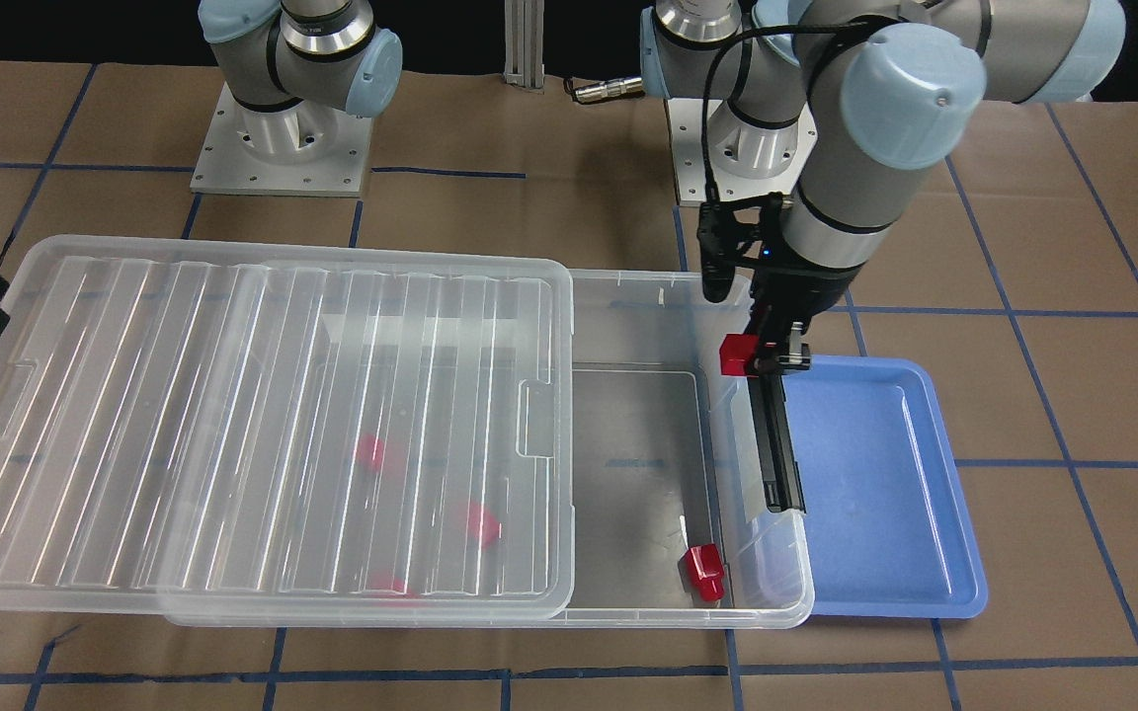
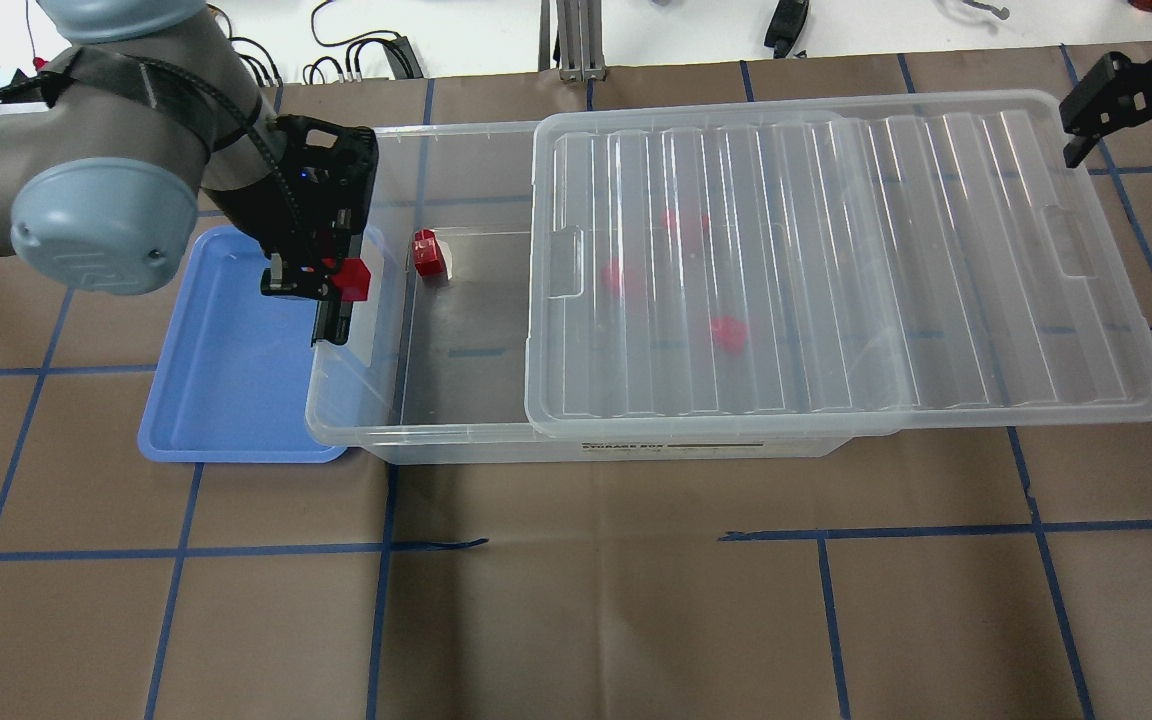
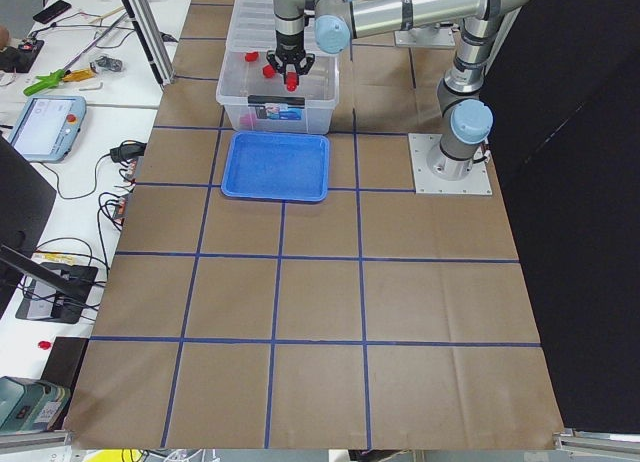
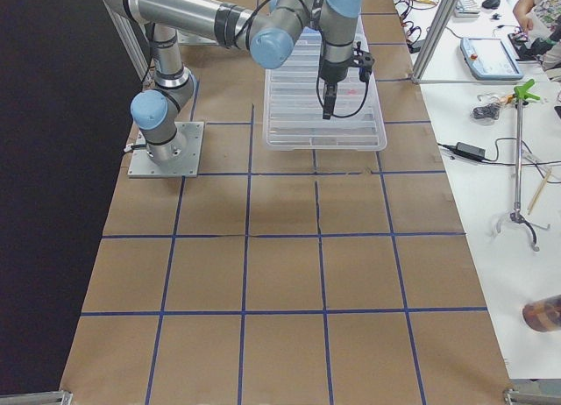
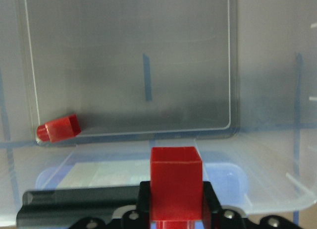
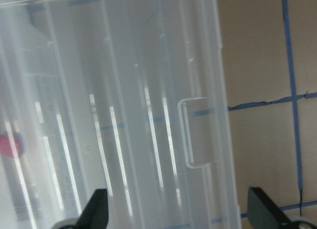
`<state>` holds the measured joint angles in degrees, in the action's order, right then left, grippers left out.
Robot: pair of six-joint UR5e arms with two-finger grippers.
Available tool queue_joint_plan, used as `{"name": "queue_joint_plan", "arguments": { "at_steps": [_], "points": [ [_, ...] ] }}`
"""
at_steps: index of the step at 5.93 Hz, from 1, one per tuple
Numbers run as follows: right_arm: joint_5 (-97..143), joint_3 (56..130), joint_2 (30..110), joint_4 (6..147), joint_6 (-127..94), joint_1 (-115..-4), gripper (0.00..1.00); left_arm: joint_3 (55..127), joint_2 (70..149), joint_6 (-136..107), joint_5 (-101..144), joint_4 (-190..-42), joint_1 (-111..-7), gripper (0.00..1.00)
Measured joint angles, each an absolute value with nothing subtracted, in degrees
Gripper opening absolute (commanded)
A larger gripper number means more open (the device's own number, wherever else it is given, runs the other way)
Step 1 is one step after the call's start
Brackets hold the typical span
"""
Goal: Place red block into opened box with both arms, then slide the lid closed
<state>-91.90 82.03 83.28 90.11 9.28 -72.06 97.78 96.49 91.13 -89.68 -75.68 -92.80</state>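
My left gripper [image 2: 336, 285] is shut on a red block [image 2: 352, 280], held just above the short end wall of the clear box [image 2: 456, 440], over the black clip bar [image 1: 776, 444]. In the left wrist view the held block [image 5: 176, 182] sits between the jaws, with the box's open floor beyond it. Another red block [image 2: 429, 253] lies in a corner of the uncovered part. The lid [image 2: 836, 260] is slid aside and covers most of the box; several red blocks show blurred beneath it. My right gripper [image 6: 179, 211] is open above the lid's far end.
A blue tray [image 2: 226, 380] lies on the brown paper right against the box's clip end, under my left arm. The lid overhangs the box's other end. Blue tape lines cross the table. Both arm bases [image 1: 283, 148] stand behind the box.
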Motion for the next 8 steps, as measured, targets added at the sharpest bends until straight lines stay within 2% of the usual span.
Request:
{"name": "queue_joint_plan", "arguments": {
  "at_steps": [2, 4, 5, 6, 8],
  "points": [
    [-91.2, 78.8, 84.1, 86.1, -0.2, -82.8, 1.00, 101.3, 101.7, 88.1, -89.5, -66.5, -96.6, 0.03],
    [-91.1, 78.9, 84.4, 85.4, -3.5, -90.9, 1.00, 107.0, 109.0, 88.0, -88.7, -53.5, -97.2, 0.08],
    [-91.0, 79.5, 84.6, 85.1, -3.4, -91.7, 1.00, 108.1, 112.9, 88.0, -87.7, -48.2, -97.6, 0.92],
    [-90.1, 80.0, 84.8, 84.7, -3.3, -91.7, 1.00, 108.3, 115.2, 88.0, -87.2, -45.2, -98.0, 0.97],
    [-88.8, 80.4, 85.0, 84.5, -3.5, -91.9, 1.00, 106.4, 113.4, 88.4, -87.3, -50.3, -97.9, 0.97]
  ]
}}
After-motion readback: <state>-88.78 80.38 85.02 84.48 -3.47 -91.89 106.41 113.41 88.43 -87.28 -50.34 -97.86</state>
